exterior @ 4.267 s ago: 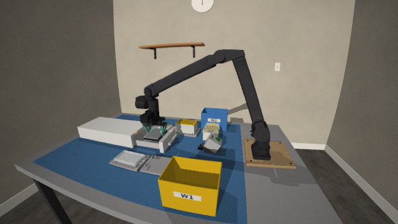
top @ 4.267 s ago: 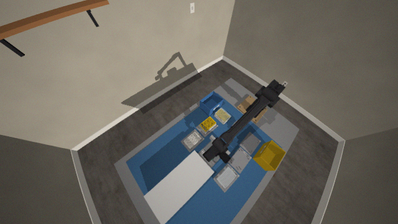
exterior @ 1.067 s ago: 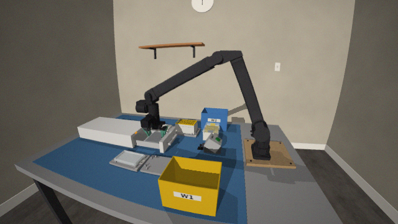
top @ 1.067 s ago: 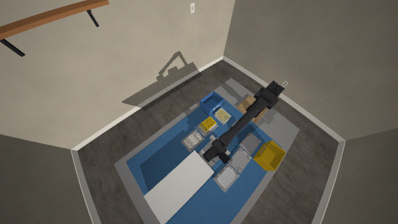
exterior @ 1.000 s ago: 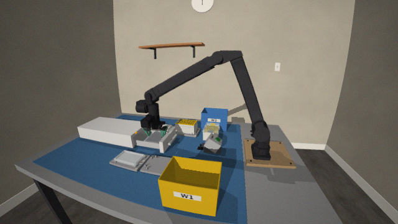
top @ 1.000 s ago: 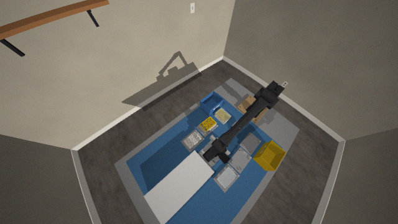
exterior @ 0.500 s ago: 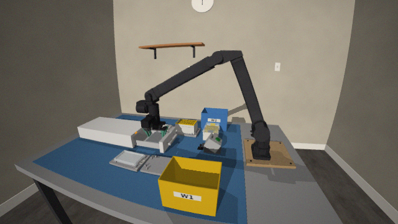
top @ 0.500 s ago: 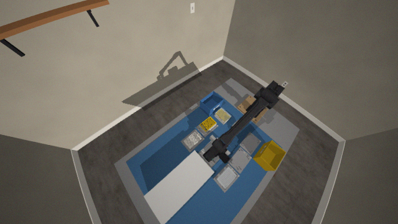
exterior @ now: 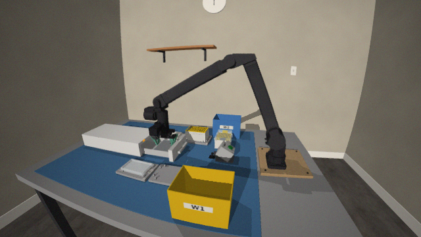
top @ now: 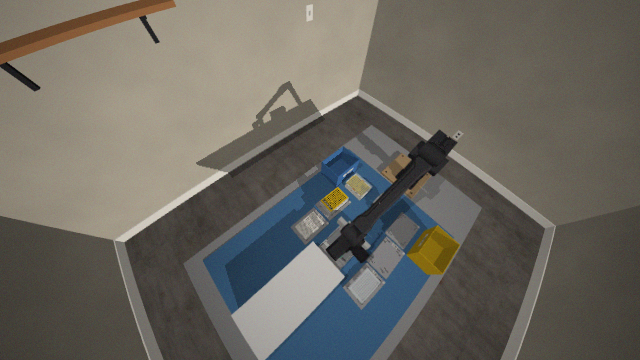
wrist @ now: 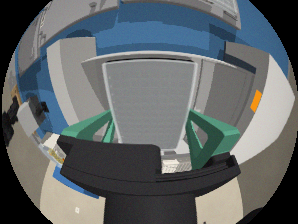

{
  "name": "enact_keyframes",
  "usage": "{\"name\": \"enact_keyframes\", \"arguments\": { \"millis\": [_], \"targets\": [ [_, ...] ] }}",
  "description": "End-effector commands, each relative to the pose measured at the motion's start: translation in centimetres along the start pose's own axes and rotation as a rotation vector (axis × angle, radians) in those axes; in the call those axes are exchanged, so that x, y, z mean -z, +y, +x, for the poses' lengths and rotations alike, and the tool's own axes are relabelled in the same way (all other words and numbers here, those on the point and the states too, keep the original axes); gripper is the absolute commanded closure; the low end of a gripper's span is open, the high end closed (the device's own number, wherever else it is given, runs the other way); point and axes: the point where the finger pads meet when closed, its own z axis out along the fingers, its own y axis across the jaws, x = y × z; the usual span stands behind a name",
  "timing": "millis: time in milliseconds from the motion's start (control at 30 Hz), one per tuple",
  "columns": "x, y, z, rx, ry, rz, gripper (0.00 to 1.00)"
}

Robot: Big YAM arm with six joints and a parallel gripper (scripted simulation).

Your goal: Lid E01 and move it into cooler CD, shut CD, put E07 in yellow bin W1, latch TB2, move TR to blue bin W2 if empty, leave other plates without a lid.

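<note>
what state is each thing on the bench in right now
cooler drawer: pulled open
jaws: shut on the lidded plate
lidded plate: lid on, held low in the open drawer
white plate: in its nest, no lid
yellow bin: upright, nothing seen inside
tip rack: in its nest, yellow tips left
tip box: upright, latch too small to tell

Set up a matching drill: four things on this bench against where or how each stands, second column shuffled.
1 yellow open-topped bin
2 blue open-topped bin
3 white ribbed assay plate
4 black arm's gripper

A shut on grey-lidded plate
B flat in a grey nest
C front of bench
D beside pale tip box

Pairs: 1-C, 2-D, 3-B, 4-A
</note>
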Motion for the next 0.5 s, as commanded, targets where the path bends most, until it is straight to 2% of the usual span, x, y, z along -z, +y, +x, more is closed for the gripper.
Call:
{"name": "enact_keyframes", "arguments": {
  "millis": [0,67,200,400,467],
  "targets": [
    [0.19,-1.04,-0.16,-0.007,0.001,0.024,1.00],
    [0.46,-0.86,-0.15,-0.007,0.001,0.026,1.00],
    [-0.32,-0.45,-0.11,-0.007,0.001,0.011,1.00],
    [0.24,-0.94,-0.06,-0.007,0.001,0.029,1.00],
    [-0.25,-0.82,-0.04,-0.007,0.001,0.023,1.00]
  ]
}}
